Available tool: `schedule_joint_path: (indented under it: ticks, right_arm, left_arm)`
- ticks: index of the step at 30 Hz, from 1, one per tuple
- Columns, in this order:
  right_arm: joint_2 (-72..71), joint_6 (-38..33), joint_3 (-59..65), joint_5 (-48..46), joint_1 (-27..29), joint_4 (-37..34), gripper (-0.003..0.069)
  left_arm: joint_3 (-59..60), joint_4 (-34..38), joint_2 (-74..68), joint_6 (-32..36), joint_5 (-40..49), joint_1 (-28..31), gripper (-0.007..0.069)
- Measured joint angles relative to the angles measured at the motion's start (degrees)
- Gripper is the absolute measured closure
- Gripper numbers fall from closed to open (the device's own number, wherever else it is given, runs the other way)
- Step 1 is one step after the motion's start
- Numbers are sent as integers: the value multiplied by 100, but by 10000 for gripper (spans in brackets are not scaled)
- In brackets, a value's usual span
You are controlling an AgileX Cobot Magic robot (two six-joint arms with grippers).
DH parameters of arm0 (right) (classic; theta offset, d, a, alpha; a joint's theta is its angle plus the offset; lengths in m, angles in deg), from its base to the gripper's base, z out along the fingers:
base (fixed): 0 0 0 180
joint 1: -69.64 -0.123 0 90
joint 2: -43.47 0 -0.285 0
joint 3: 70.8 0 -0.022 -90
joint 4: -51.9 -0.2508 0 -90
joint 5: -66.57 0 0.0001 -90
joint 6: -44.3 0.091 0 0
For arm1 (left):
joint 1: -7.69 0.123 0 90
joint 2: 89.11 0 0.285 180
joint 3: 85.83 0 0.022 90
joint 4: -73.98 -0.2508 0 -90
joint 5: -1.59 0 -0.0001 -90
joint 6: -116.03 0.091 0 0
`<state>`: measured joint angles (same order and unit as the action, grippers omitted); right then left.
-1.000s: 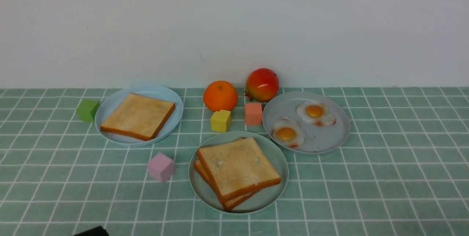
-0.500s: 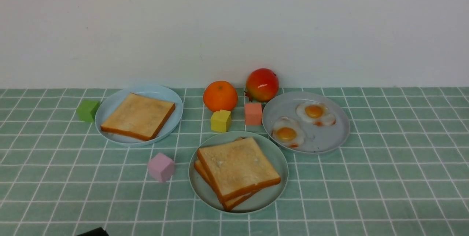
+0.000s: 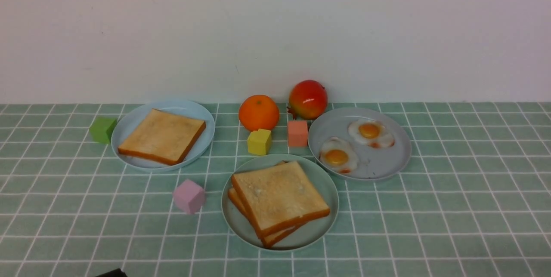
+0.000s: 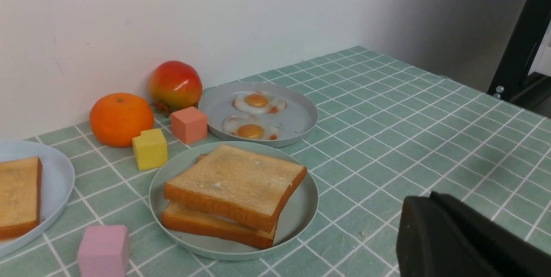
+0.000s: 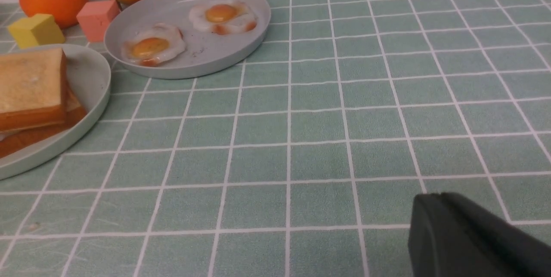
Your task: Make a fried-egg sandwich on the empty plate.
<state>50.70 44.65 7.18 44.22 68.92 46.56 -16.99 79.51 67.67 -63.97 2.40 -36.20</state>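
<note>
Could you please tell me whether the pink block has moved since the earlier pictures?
No; the pink block sits in the same spot beside the green plate.

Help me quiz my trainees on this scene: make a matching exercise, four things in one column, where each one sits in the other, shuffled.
Things
1. Orange
2. Pink block
3. Fried eggs
4. Green block

Places
A. On the grey plate
B. Left of the blue plate
C. Behind the yellow block
D. Left of the sandwich

Pairs: 1-C, 2-D, 3-A, 4-B
</note>
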Motion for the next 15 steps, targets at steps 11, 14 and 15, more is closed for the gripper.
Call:
schedule_joint_path:
  ticks: [11, 14, 15]
  right_arm:
    - [0, 0, 0, 0, 0, 0, 659]
    - [0, 0, 0, 0, 0, 0, 658]
    - [0, 0, 0, 0, 0, 0, 658]
  left_arm:
    - [0, -20, 101, 0, -217, 717, 638]
    - [0, -20, 422, -122, -81, 1573, 638]
    - [23, -20, 691, -223, 120, 2021, 638]
